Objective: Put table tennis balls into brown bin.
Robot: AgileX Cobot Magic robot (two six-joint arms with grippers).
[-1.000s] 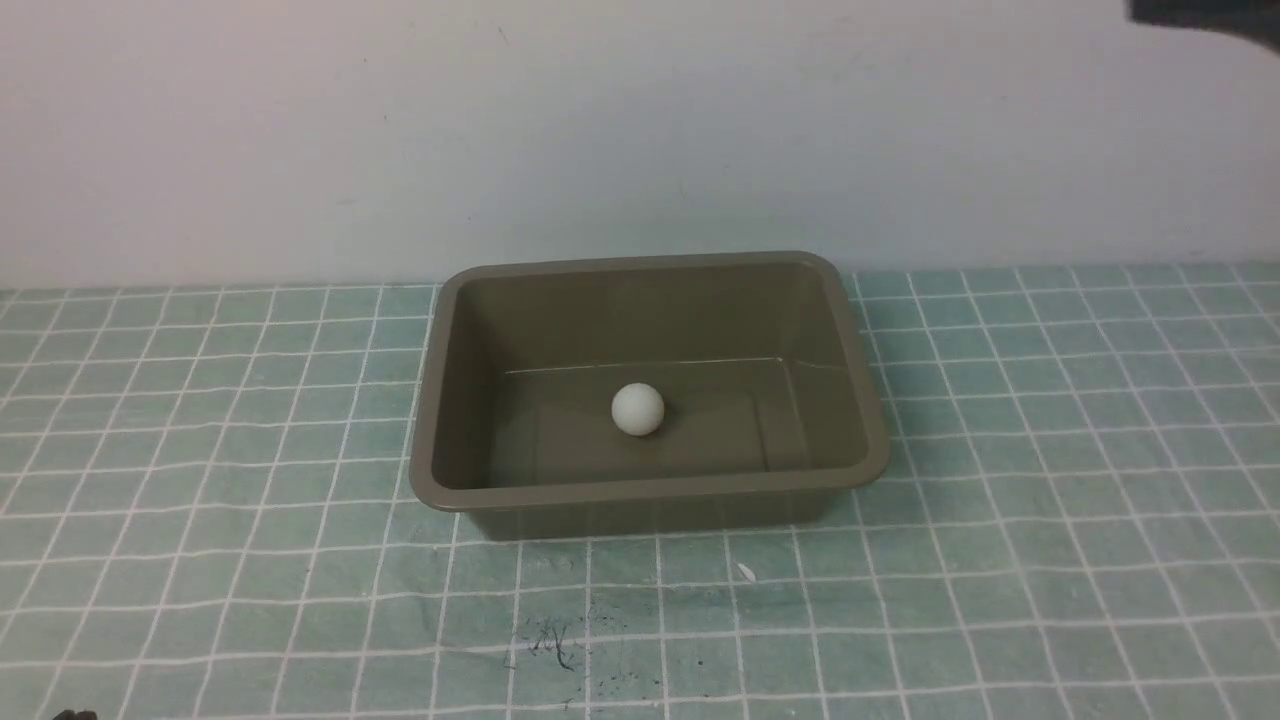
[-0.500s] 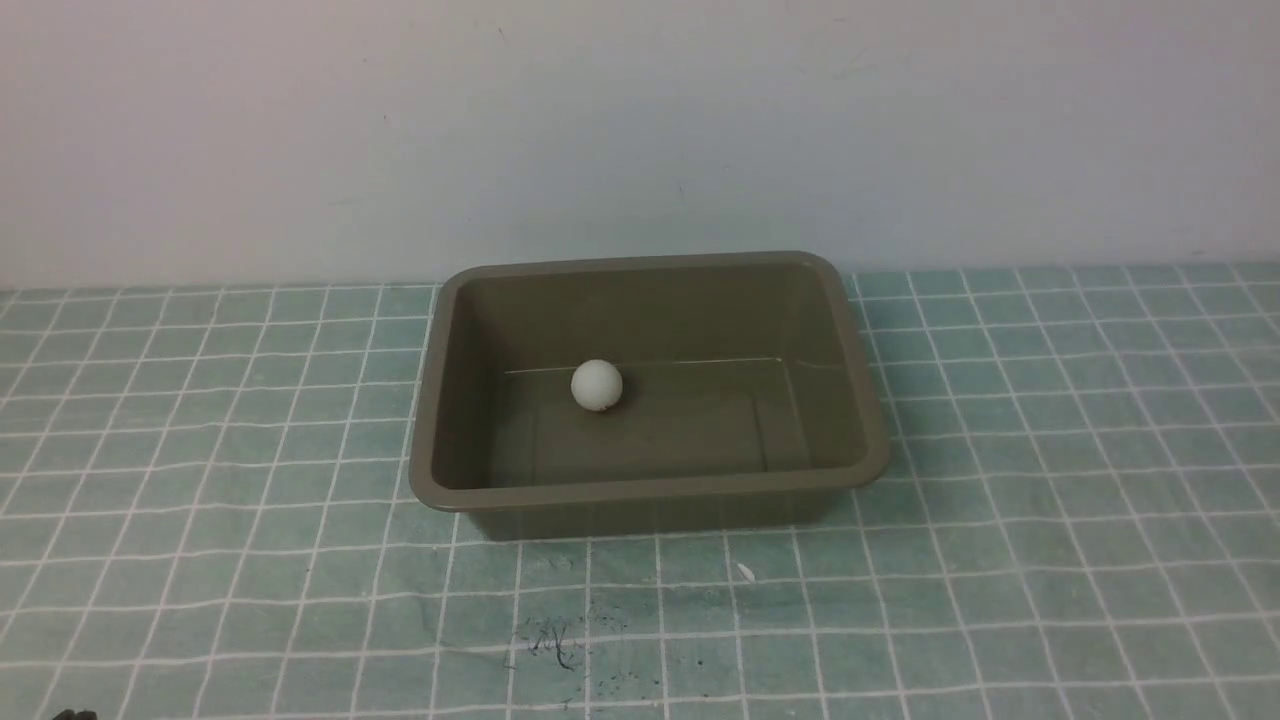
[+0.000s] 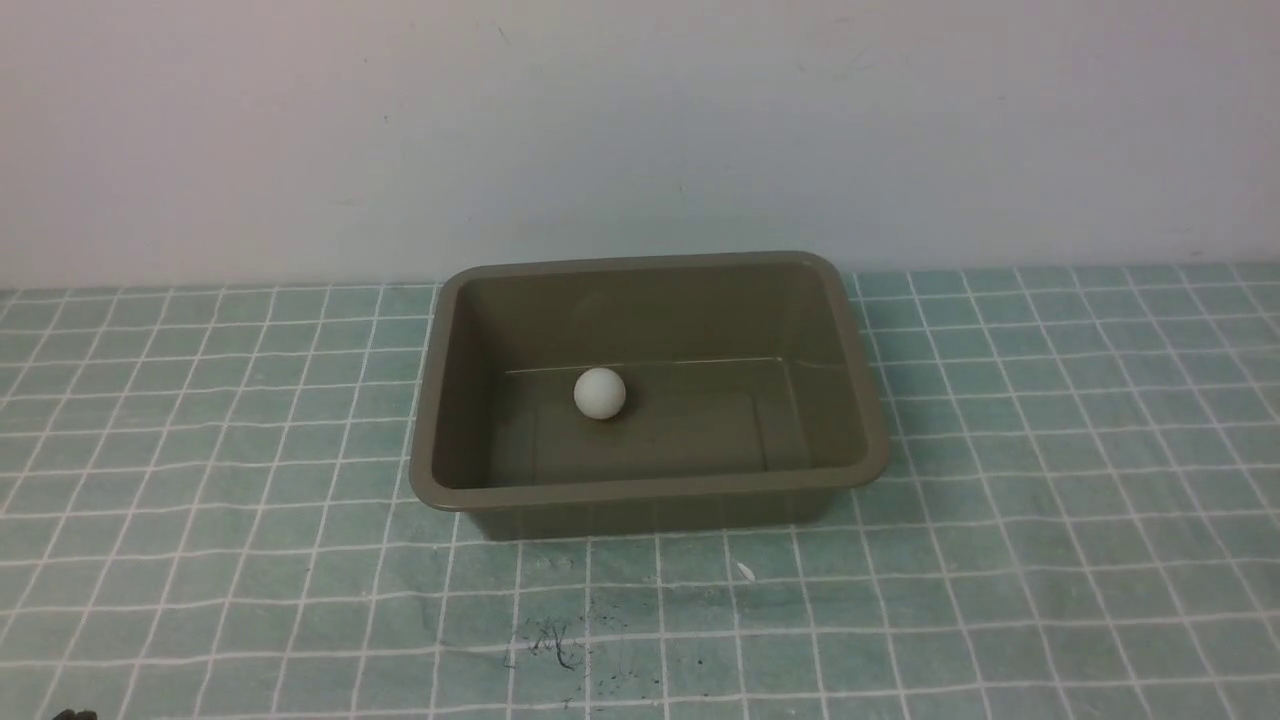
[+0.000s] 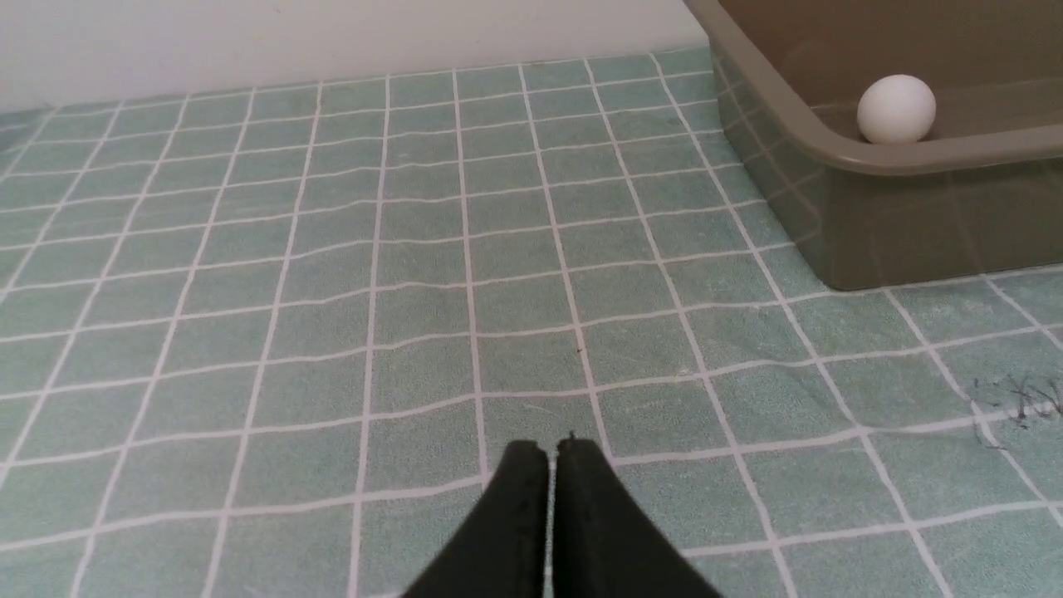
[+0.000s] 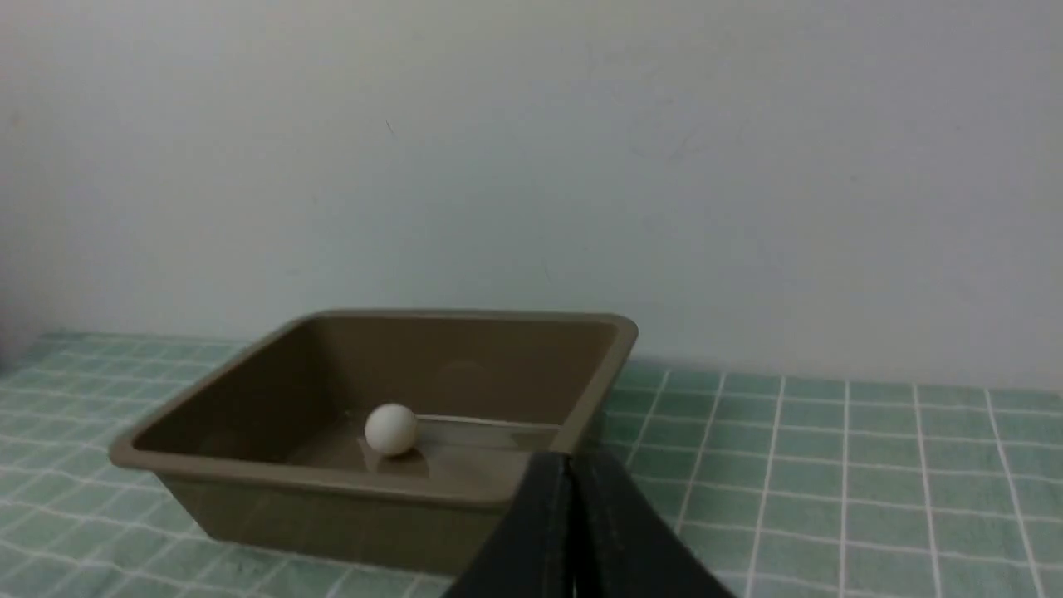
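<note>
pale green mat [image 3: 200, 560] with a white grid covers the bench [image 3: 1100, 600], a few dark scribbles [image 3: 550, 645] in front of the brown bin [image 3: 650, 490], and a plain whitish wall [image 3: 640, 130] close behind it. the table tennis ball [image 3: 600, 393] sits on the bin's floor, left of centre toward the far side. left gripper [image 4: 552, 448] and right gripper [image 5: 569, 461] both have their jaws pressed together, pinching nothing.
</note>
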